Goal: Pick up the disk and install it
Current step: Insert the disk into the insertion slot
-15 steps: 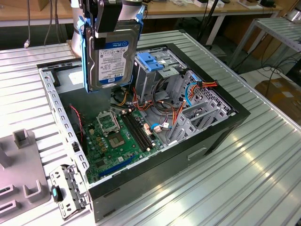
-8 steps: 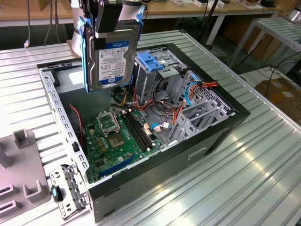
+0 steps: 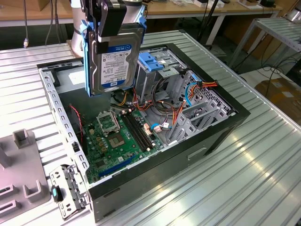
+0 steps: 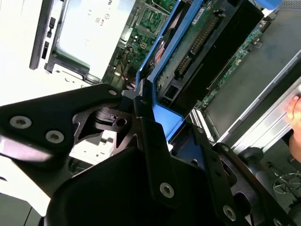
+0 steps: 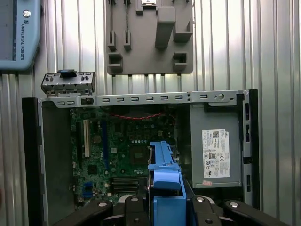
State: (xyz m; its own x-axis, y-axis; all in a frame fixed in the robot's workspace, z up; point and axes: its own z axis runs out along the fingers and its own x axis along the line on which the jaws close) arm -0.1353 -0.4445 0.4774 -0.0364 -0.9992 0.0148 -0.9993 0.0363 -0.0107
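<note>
Your claw [image 3: 112,29] is closed on the disk [image 3: 115,61], with its black fingers [image 4: 150,146] clamped against the disk's two flat faces, between the blue rails. You hold the disk on edge with its white-and-blue label facing the exterior view. It hangs above the open computer case [image 3: 188,157] and touches nothing inside it. In the second wrist view you see the disk's bare circuit-board side and a connector row between the rails.

Directly below the disk lies the green motherboard [image 3: 113,141]. In the first wrist view the disk's blue end sits over this board, near the grey power-supply box [image 5: 216,150] with its white label. Toward the exterior view's right of the disk stands the grey drive cage [image 3: 165,81], with a blue latch [image 3: 153,61] on top and a bundle of coloured cables [image 3: 188,101] beside it.

The case lies on its side in the middle of the ribbed metal worktop [image 3: 244,179], open face up. Just outside the case wall rests a small perforated metal bracket [image 3: 70,193]. Beyond it, toward the worktop edge on the exterior view's left, sits a flat grey fixture [image 3: 23,165] with raised blocks.
</note>
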